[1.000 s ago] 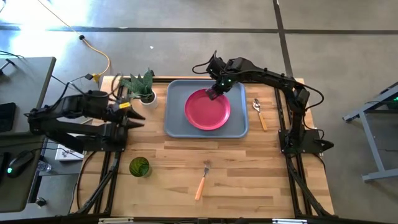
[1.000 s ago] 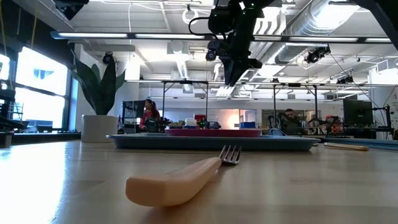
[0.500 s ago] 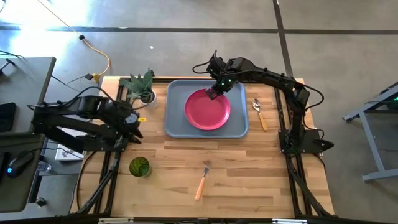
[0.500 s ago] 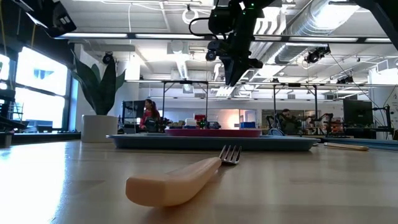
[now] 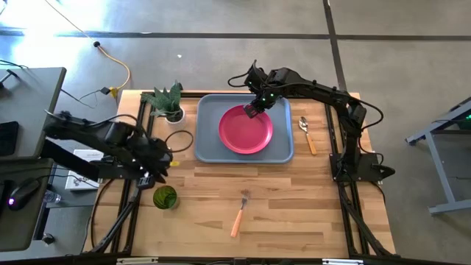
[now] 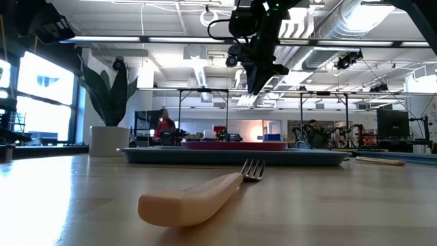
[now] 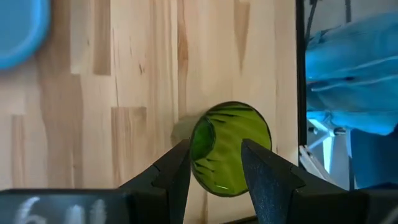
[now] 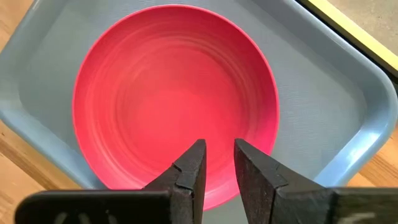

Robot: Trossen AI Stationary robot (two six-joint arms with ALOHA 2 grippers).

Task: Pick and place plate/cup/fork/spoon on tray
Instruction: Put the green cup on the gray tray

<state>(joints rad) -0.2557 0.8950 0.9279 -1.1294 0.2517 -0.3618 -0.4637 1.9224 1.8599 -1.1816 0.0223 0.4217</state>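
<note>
The pink-red plate (image 5: 246, 130) lies flat in the blue-grey tray (image 5: 209, 147) at the far middle of the table. The dark green cup (image 5: 165, 196) stands on the table near the left edge. It also shows in the left wrist view (image 7: 230, 149). My left gripper (image 5: 157, 174) hovers just above and beyond the cup, open, pointing down, and the cup shows between its fingers (image 7: 214, 152). My right gripper (image 5: 252, 110) hangs over the plate's far rim, a little open and empty (image 8: 217, 152). The fork (image 5: 238, 213) lies near the front edge. The spoon (image 5: 307, 134) lies right of the tray.
A leafy plant in a white pot (image 5: 168, 104) stands left of the tray at the far edge. A dark cable loop (image 5: 180, 140) hangs from my left wrist between plant and cup. Bare wood shows between the fork and the cup and along the front of the table.
My left gripper has swung from beside the plant toward the table's near edge and tipped down over the green cup. My right gripper has kept still above the plate.
</note>
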